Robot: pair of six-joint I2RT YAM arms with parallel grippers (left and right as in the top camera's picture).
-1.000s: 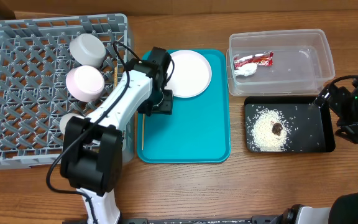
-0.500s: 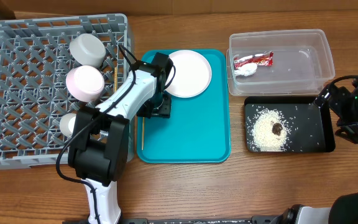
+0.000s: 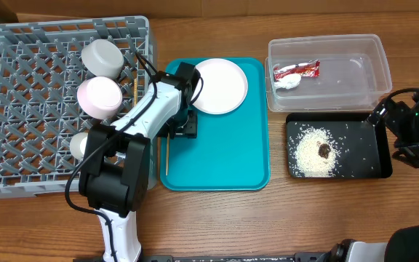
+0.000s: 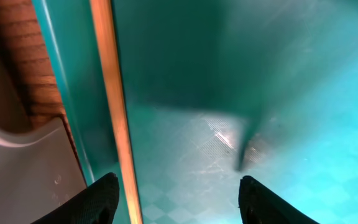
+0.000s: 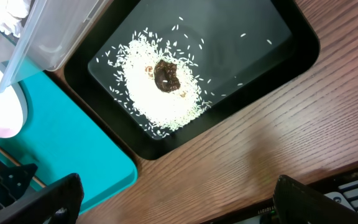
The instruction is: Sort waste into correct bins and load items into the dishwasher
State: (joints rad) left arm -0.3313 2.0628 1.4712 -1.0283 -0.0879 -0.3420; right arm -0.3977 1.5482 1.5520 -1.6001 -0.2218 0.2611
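Along the teal tray point(image 3: 231, 149) rim, left end effector point(image 4: 179, 194) open astride a chopstick point(image 4: 114, 106); right end effector point(image 5: 179, 204) wide open.

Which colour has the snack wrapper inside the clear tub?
Red and white; the snack wrapper shows best in the overhead view.

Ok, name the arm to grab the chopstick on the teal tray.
Left: the left gripper hangs open over the chopstick at the teal tray's left edge; the right gripper is beside the black tray.
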